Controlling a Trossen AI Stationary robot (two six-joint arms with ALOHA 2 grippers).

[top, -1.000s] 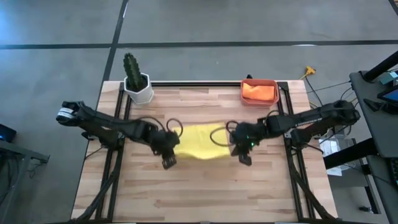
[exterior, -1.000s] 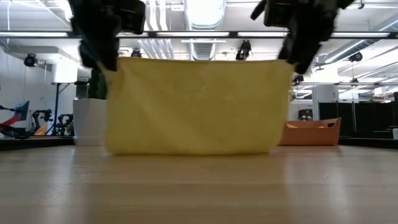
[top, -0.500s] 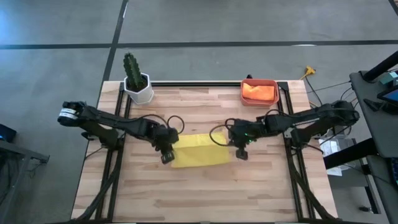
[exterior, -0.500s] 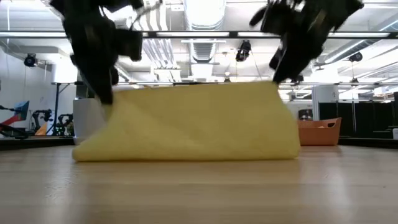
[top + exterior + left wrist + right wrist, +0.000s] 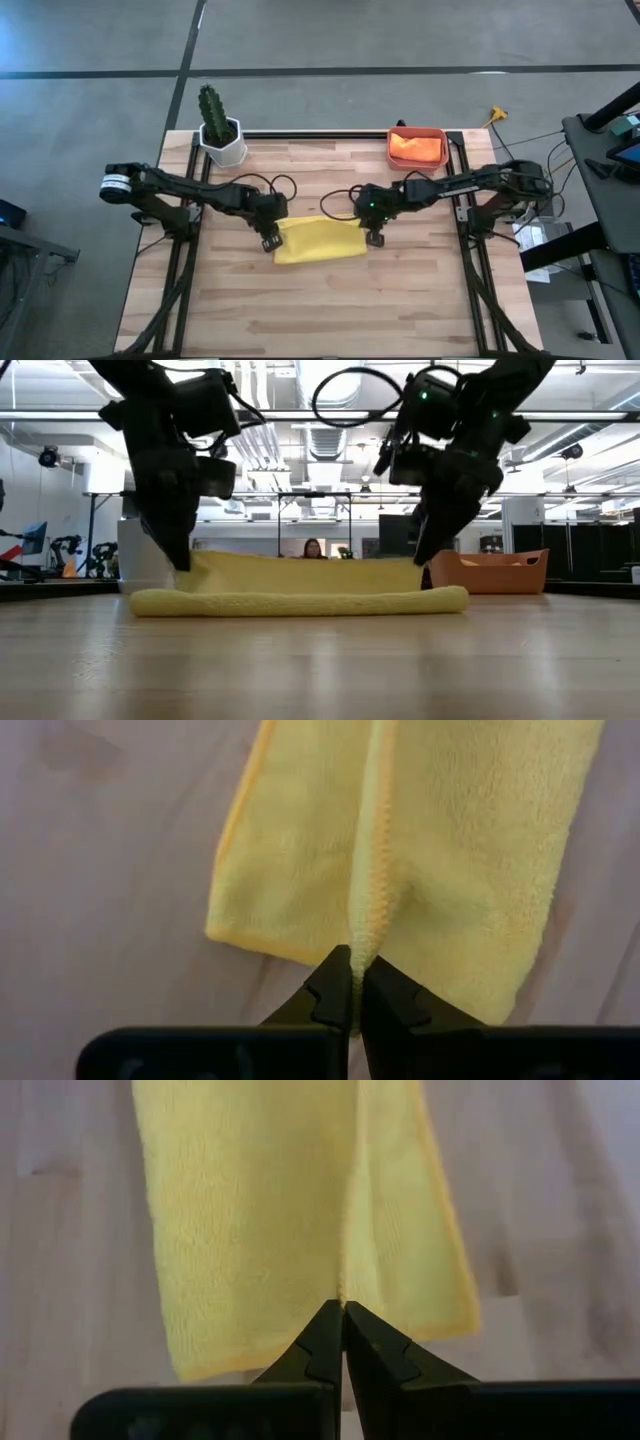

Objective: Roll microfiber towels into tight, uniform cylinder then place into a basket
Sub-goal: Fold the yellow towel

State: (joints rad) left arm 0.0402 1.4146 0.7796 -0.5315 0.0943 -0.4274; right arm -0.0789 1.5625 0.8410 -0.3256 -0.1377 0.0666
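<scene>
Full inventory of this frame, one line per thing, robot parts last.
Yellow towel: 1, yellow, folded on the table's middle, between the two grippers.
Orange towel: 1, orange, inside the basket.
Basket: 1, salmon-red, far right corner of the table.
Cactus: 1, green, in the pot.
Pot: 1, white, far left corner of the table.
Table: 1, light wood with a black frame.
Person: 1, far off in the room behind the table, low view only.
Left gripper: 1, dark, fingers shut on the yellow towel's left end.
Right gripper: 1, dark, fingers shut on the yellow towel's right end.
</scene>
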